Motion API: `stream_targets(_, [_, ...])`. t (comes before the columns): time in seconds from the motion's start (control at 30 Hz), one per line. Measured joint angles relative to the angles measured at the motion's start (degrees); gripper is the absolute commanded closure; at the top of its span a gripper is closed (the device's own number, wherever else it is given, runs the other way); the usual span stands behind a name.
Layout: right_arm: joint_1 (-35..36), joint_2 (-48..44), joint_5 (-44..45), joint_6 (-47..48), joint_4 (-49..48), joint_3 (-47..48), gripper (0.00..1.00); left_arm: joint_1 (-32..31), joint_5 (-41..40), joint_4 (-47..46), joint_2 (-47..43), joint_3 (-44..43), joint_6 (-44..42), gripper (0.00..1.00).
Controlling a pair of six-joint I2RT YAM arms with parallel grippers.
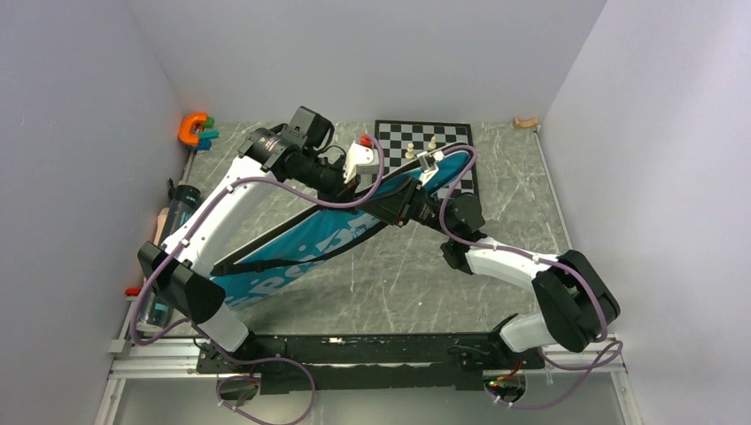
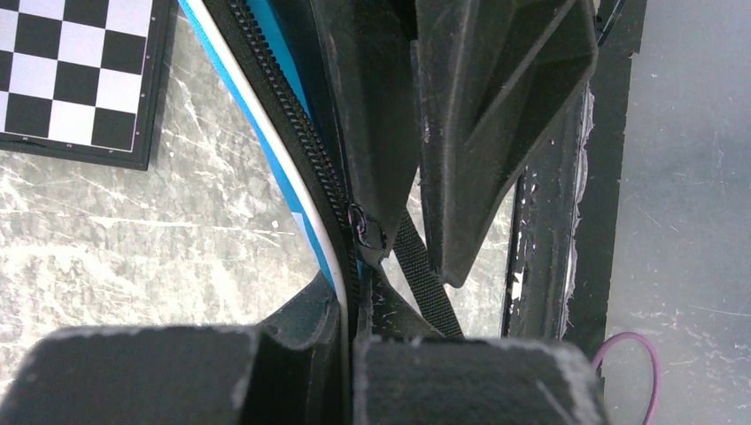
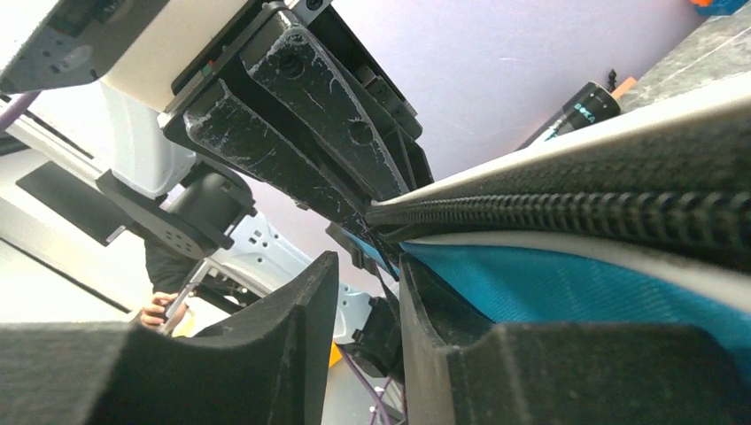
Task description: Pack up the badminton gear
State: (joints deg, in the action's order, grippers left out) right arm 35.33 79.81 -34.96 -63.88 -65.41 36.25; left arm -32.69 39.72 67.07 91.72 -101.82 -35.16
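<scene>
The blue "SPORT" racket bag (image 1: pixel 292 257) lies diagonally across the table, from the near left to the chessboard. My left gripper (image 1: pixel 376 197) is shut on the bag's zippered edge (image 2: pixel 292 124); white piping and zipper run between its fingertips (image 2: pixel 350 332). My right gripper (image 1: pixel 403 205) meets it from the other side. Its jaws stand a little apart (image 3: pixel 367 266), with the blue fabric (image 3: pixel 576 283) against the outside of one finger. The zipper pull (image 2: pixel 359 226) sits at the right gripper's finger (image 2: pixel 372 133). A long black tube (image 1: pixel 180 205) lies along the left wall. Rackets and shuttlecocks are out of sight.
A black-and-white chessboard (image 1: pixel 425 146) with a few pieces lies at the back, partly under the bag's far end. An orange clamp tool (image 1: pixel 193 129) sits in the back left corner. A small wooden object (image 1: pixel 526 123) lies at the back right. Walls close in on three sides.
</scene>
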Motion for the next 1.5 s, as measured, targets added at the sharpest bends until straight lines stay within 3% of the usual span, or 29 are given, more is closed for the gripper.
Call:
stream_targets(0.13, [-0.1,0.7,-0.2,-1.0,-1.7,0.0,0.77,0.0,0.3,0.3,0.0,0.0,0.0,1.00])
stream_targets(0.27, [-0.1,0.7,-0.2,-1.1,-2.0,0.1,1.00,-0.2,0.9,0.9,0.0,0.0,-0.2,1.00])
stream_targets(0.47, [-0.3,0.0,-0.3,-0.9,-0.1,0.1,1.00,-0.7,0.7,1.2,0.0,0.4,-1.0,1.00])
stream_targets(0.67, [-2.7,-5.5,-0.6,1.5,9.1,0.0,1.00,-1.3,-0.6,0.7,-0.1,0.8,-3.4,1.00])
stream_targets(1.5, [-30.0,-30.6,-3.2,15.5,49.7,-1.3,1.00,-2.4,-10.6,0.9,-2.9,5.6,-14.6,1.00])
